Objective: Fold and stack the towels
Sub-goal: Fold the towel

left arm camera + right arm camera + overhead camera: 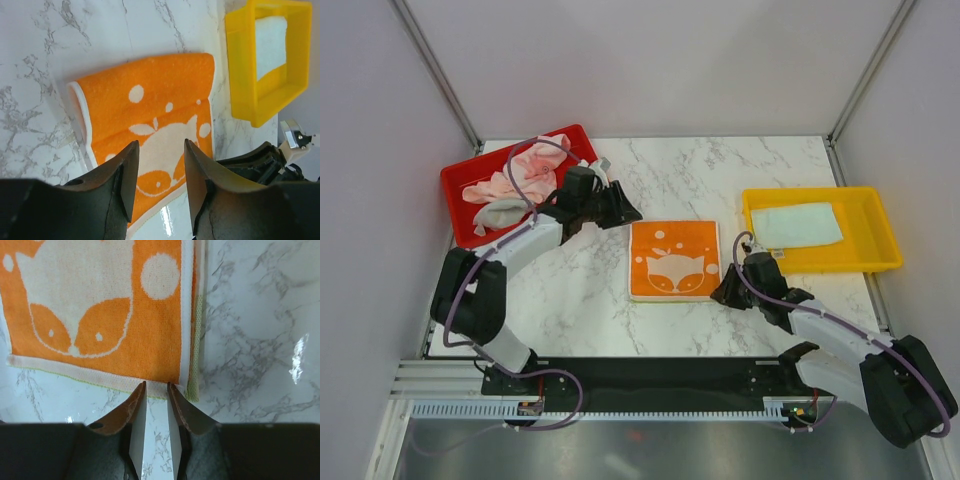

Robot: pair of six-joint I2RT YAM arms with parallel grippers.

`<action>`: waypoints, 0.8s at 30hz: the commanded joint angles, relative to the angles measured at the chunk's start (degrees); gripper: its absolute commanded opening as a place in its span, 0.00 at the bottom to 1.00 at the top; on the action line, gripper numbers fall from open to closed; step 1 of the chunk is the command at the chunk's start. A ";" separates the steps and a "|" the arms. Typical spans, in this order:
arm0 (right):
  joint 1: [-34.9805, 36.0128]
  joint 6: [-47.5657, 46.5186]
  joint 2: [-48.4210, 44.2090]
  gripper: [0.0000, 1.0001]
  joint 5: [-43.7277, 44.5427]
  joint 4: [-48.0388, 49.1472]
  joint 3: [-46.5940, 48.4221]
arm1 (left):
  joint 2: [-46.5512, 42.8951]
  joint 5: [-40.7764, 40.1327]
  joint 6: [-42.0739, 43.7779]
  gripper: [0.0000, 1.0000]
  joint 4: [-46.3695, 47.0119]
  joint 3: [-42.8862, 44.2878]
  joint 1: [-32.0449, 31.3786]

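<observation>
An orange and cream cartoon-print towel [674,258] lies folded flat in the middle of the table. In the left wrist view my left gripper [161,150] hovers open over the orange towel [150,95], nothing between its fingers; from above, the left gripper [620,208] sits off the towel's far left corner. My right gripper [728,292] is at the towel's near right corner. Up close, the right gripper [156,385] stands narrowly open, its tips touching the cream hem of the towel [100,300], bare table showing between the fingers. A mint towel [796,224] lies in the yellow tray.
A red tray [455,180] at the back left holds crumpled pink towels [525,172] and a grey-white one [500,213]. The yellow tray [820,265] stands at the right, close to the right arm. Walls enclose the table on three sides.
</observation>
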 commanded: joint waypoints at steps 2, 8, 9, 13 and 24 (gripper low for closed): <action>2.98 4.56 -5.53 0.31 0.98 -3.35 -0.85 | 5.67 4.53 4.42 0.47 3.28 3.07 -0.33; 2.89 -0.96 -7.42 0.38 5.29 -12.77 12.04 | 13.04 4.54 7.50 0.44 3.46 6.59 -0.33; 2.89 -2.37 -5.57 0.38 6.25 -12.86 14.52 | 13.93 4.27 7.85 0.44 3.37 7.12 -0.33; -1.49 -13.42 9.44 0.35 2.05 -11.72 30.31 | 18.85 2.87 9.52 0.44 2.32 10.80 -0.16; -9.32 -23.29 40.93 0.21 2.04 -11.10 48.82 | 24.84 -3.46 10.85 0.43 -2.70 16.17 -0.16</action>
